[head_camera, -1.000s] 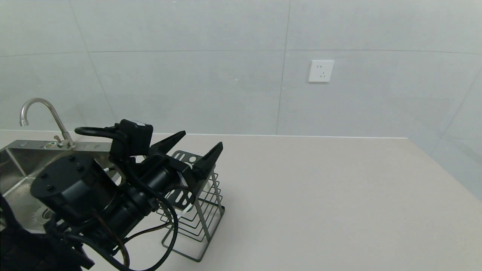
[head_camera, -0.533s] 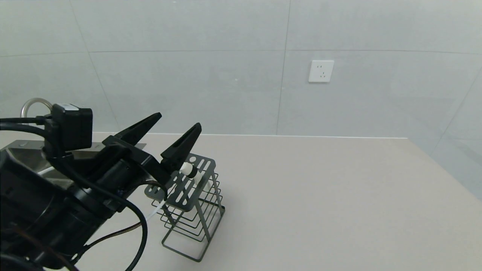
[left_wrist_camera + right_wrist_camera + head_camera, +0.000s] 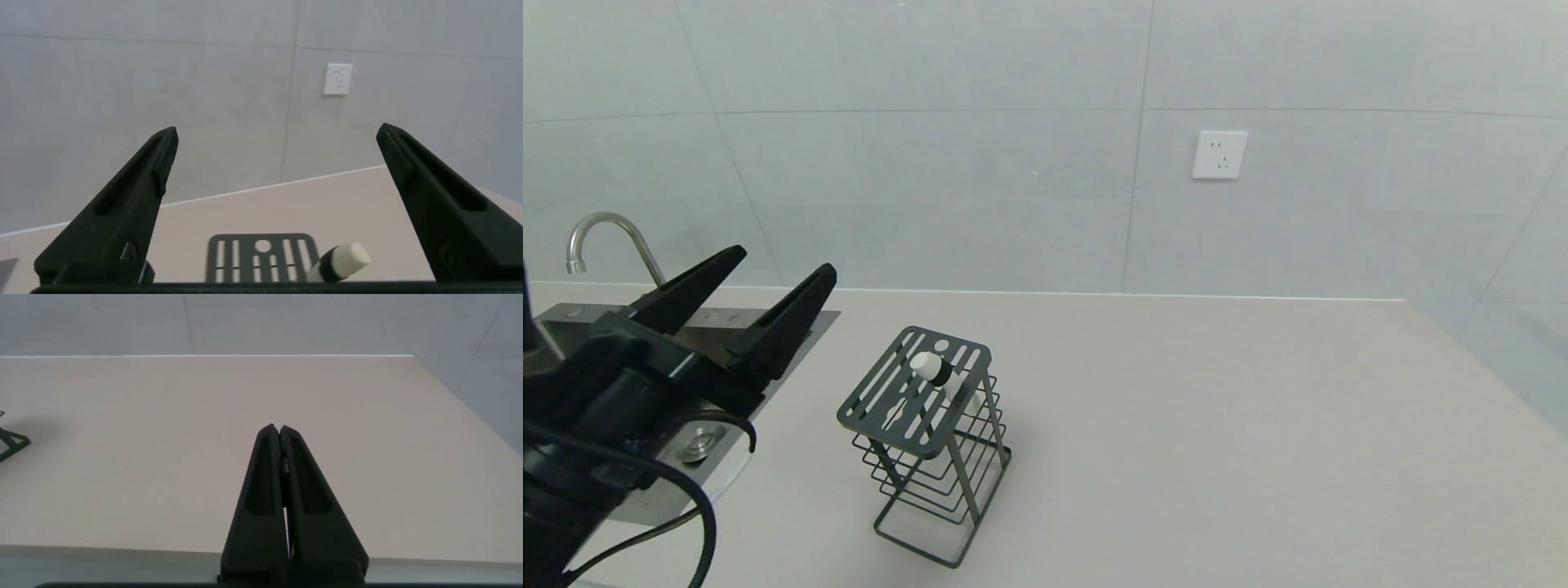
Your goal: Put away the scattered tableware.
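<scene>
So the left hand [image 3: 784,261] hung up in the air over the near end of the sink [image 3: 564,314], fingers spread wide with nothing between them. From the left wrist view you could look straight out through the gap of that hand [image 3: 278,131] at the rack [image 3: 245,257] and the wall outlet [image 3: 337,79] beyond it.

The rack [image 3: 915,408] was a dark wire thing with a slotted plate on top, standing upright on the tabletop [image 3: 1217,425] just beside the sink's right edge. One utensil [image 3: 929,367] was already in it: a white handle with a black band, poking up through a slot near the back right corner of the plate and leaning a bit. Its rounded white end [image 3: 339,260] showed in the left wrist view too. Couldn't tell what kind of utensil it was, since the working end was down inside the wires.

The right hand [image 3: 279,433] had its fingers pressed flat together, empty, hovering over a bare beige stretch of tabletop [image 3: 122,441].

Behind the sink the curved faucet [image 3: 600,216] stood against the grey tiled wall, and the outlet [image 3: 1218,153] sat well off to the right of it.
</scene>
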Tool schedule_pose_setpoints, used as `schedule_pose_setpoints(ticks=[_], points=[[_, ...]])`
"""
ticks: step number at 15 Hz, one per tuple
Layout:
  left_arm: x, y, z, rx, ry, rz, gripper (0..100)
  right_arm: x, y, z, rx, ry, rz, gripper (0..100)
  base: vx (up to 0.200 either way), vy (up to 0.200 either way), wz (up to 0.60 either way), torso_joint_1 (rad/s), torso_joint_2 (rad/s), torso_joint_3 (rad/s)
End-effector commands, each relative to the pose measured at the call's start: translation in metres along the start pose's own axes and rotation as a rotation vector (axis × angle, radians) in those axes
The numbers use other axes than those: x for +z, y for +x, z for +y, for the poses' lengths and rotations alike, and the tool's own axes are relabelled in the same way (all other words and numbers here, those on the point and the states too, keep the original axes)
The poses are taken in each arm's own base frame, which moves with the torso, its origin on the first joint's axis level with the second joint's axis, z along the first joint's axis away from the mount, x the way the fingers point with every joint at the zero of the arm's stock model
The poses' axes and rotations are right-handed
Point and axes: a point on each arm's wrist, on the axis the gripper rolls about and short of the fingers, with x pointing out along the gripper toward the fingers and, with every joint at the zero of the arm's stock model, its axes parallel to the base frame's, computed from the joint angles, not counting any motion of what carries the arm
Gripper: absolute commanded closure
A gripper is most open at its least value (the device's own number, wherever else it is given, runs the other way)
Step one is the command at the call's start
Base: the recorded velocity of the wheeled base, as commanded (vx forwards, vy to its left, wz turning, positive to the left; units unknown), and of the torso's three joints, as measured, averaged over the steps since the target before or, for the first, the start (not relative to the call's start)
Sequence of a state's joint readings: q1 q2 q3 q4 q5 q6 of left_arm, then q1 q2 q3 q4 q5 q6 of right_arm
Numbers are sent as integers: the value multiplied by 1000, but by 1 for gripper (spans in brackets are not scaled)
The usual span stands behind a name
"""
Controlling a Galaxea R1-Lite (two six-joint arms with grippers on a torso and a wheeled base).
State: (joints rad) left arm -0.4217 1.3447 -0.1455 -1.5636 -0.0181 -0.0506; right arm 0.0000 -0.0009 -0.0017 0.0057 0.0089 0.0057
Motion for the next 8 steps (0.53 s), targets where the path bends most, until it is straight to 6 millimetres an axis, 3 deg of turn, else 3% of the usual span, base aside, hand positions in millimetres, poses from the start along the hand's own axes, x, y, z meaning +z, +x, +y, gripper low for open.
schedule_pose_setpoints(ticks=[1, 4, 6, 8], points=[[8, -13, 2, 11, 5, -32, 0, 0, 0, 0, 0, 0, 1, 100, 0, 0, 0, 0, 0, 0], [5, -25, 2, 13, 5, -13, 0, 0, 0, 0, 0, 0, 1, 100, 0, 0, 0, 0, 0, 0], [13, -32, 1, 12, 6, -56, 0, 0, 0, 0, 0, 0, 1, 100, 0, 0, 0, 0, 0, 0], [13, -48, 1, 12, 4, -55, 0, 0, 0, 0, 0, 0, 1, 100, 0, 0, 0, 0, 0, 0]])
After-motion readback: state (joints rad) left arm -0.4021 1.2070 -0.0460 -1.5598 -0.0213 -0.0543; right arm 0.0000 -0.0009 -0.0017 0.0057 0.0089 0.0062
